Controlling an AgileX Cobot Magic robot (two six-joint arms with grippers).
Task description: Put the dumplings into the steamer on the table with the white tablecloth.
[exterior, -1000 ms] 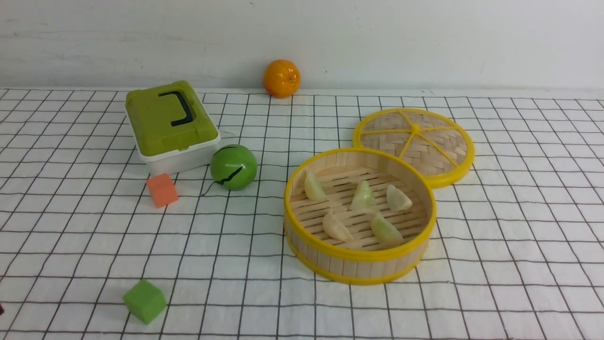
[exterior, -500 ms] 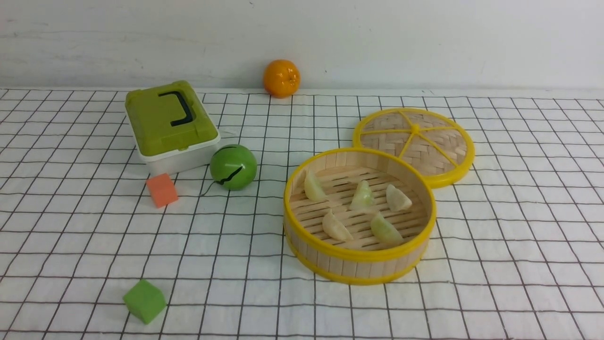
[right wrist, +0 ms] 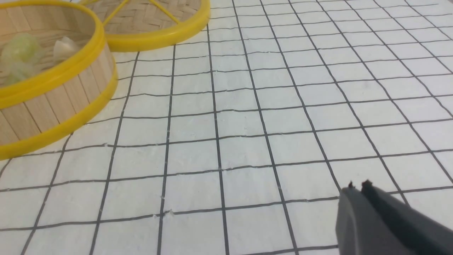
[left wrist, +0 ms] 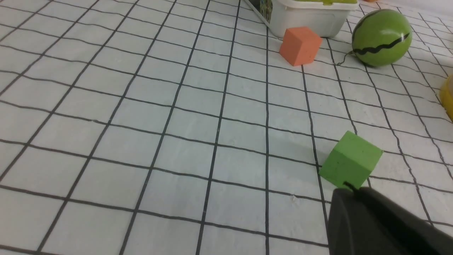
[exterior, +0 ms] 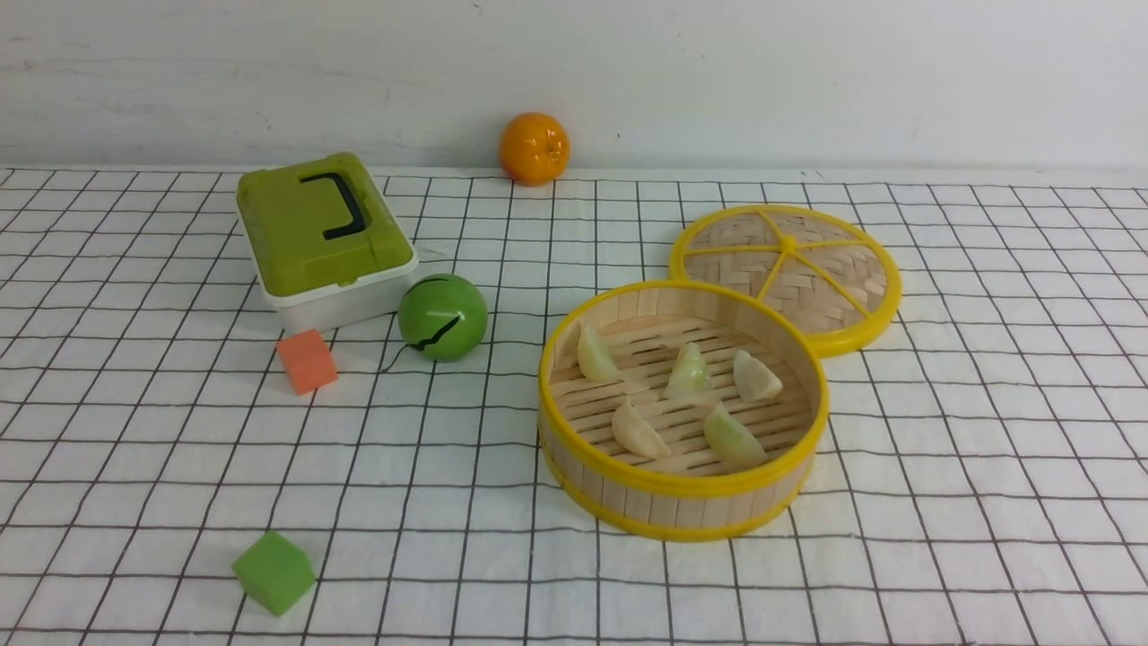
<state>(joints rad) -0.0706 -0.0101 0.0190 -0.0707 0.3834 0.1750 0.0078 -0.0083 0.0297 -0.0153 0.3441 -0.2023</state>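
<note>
A white tablecloth (exterior: 942,431) with a thin black grid covers the table (exterior: 134,431); on it, right of centre, sits the round bamboo steamer (exterior: 682,502) with five pale dumplings (exterior: 689,371) lying on its slatted floor; its woven lid (exterior: 789,274) lies flat, touching the far rim; the left gripper (left wrist: 348,187) hangs closed and empty beside a green cube (left wrist: 350,161); the right gripper (right wrist: 358,186), jaws together, holds nothing above bare cloth.

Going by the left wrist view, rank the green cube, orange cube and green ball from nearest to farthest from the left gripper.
1. Green cube: right beside the left gripper tip.
2. Orange cube: well beyond, in front of the white box.
3. Green ball: about as far out, off toward the steamer side; too close to the orange cube to separate confidently.
</note>
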